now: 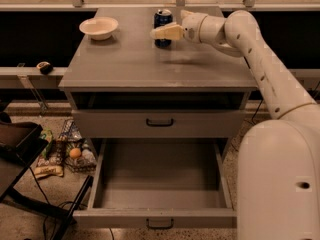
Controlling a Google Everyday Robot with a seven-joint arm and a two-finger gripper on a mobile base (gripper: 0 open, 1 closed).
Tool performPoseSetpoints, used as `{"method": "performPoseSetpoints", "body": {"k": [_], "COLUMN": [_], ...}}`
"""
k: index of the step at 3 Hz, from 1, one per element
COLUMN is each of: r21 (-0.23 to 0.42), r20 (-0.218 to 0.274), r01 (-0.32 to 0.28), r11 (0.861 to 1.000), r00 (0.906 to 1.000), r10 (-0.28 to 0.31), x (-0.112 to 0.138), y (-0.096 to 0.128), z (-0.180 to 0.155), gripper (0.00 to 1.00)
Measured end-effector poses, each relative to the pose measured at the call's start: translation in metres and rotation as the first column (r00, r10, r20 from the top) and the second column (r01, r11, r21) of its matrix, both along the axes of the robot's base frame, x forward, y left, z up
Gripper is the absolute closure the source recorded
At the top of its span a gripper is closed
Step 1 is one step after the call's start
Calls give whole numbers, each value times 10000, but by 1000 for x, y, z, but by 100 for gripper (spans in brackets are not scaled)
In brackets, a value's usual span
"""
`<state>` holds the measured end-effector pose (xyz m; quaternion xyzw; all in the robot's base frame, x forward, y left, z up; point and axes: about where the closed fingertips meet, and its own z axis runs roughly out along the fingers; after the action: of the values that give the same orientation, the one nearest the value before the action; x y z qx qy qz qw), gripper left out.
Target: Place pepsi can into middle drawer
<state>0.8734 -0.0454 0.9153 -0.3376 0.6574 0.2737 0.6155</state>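
Note:
The pepsi can [162, 18], dark blue with a silver top, stands upright at the back middle of the grey cabinet top [130, 64]. My gripper [161, 33] reaches in from the right at can height and overlaps the can's lower front. The white arm [250, 44] runs from the lower right up to it. The middle drawer [160, 181] is pulled wide open low in the cabinet. Its plain grey inside holds nothing, and its small black handle [160, 224] is on the front.
A cream bowl [99, 27] sits at the back left of the cabinet top. The upper drawer front [160, 122] is closed beneath a dark slot. A dark folding stand [20, 154] and snack packets with an orange [75, 153] are on the floor at left.

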Motion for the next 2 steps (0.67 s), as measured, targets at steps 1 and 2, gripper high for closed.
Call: {"method": "performPoseSetpoints", "body": {"k": [1, 2], "r21": [297, 661], "r20": [35, 83], "r01": [82, 185], "r11": [9995, 9976], "r00": [10000, 9998], "r10": [-84, -191], "x": [16, 26], "y": [15, 22], "z": [0, -2], "gripper": [19, 41]}}
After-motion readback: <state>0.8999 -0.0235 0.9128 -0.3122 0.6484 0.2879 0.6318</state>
